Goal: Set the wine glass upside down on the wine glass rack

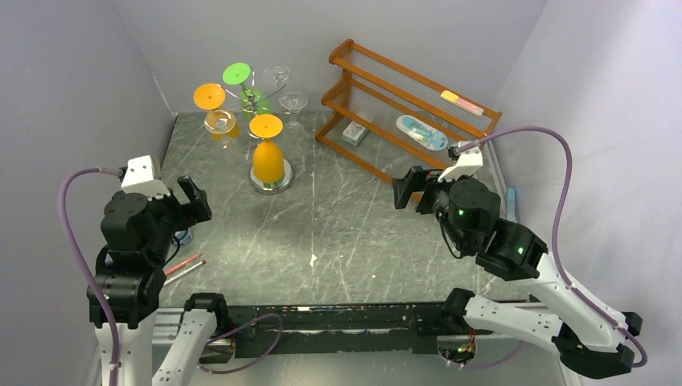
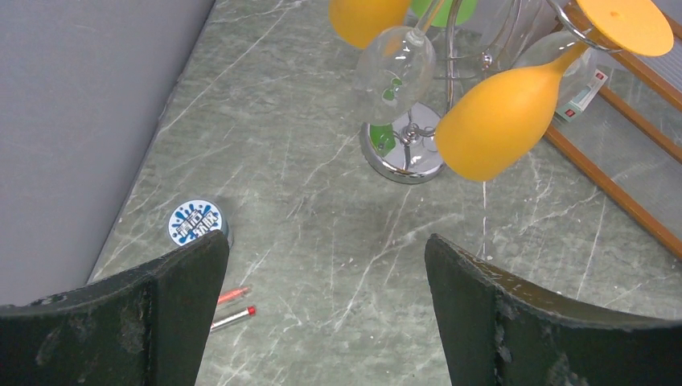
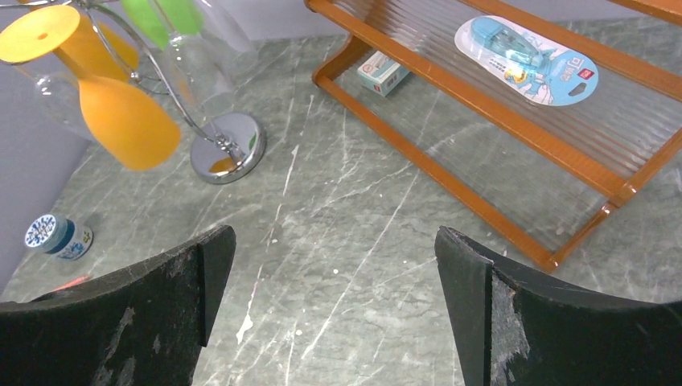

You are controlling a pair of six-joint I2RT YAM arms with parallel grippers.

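Left tool (image 2: 326, 245) and right tool (image 3: 334, 237) gaped empty, well apart from the wine glass rack (image 2: 418, 161). The orange wine glass (image 1: 268, 159) hung bowl-down from the rack's near arm. Placing looked finished, and the next move called only for keeping clear.

I see the wine glass rack (image 2: 406, 161), shiny silver wire on a round mirrored base, standing upright at about eleven o'clock on the bench (image 1: 346, 233). An orange wine glass (image 1: 267, 158) hangs upside down from its six o'clock arm, with its bowl just above the base.
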